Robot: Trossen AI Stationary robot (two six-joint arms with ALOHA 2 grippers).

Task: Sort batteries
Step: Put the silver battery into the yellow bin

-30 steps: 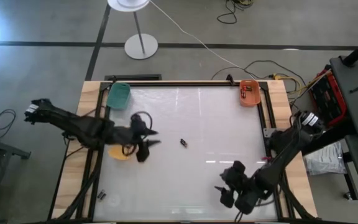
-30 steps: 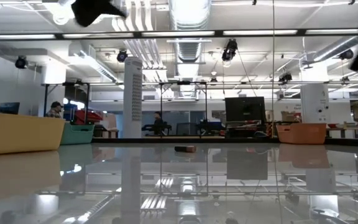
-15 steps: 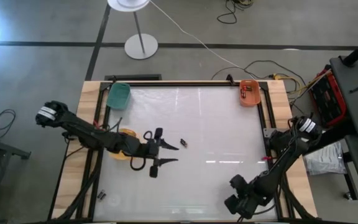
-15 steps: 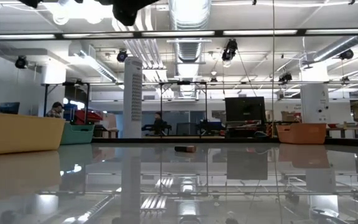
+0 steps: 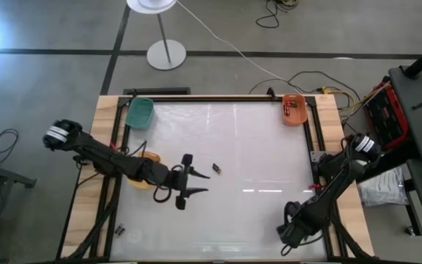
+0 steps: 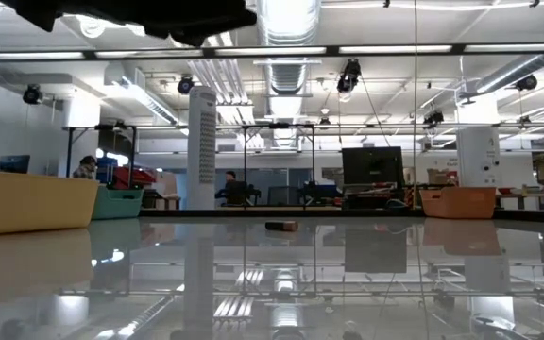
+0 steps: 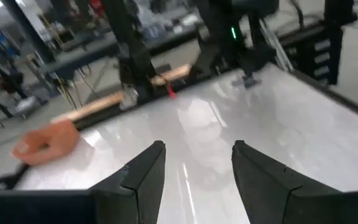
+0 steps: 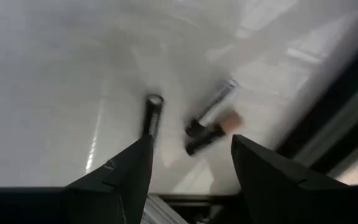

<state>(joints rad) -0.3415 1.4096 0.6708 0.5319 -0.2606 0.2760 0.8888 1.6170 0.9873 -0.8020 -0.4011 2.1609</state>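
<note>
One small dark cylindrical battery (image 5: 215,168), glossy white table (image 5: 255,154)

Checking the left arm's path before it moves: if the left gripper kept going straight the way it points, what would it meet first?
Probably bare table. The open left gripper points across the glossy white tabletop towards the right arm. The small dark battery lies well below the raised gripper, so a graze is unlikely.

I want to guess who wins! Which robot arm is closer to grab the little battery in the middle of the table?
Probably the left. Its open left gripper is raised well above the table, not far from the battery, while the open right gripper is far off at the table's near right corner.
</note>
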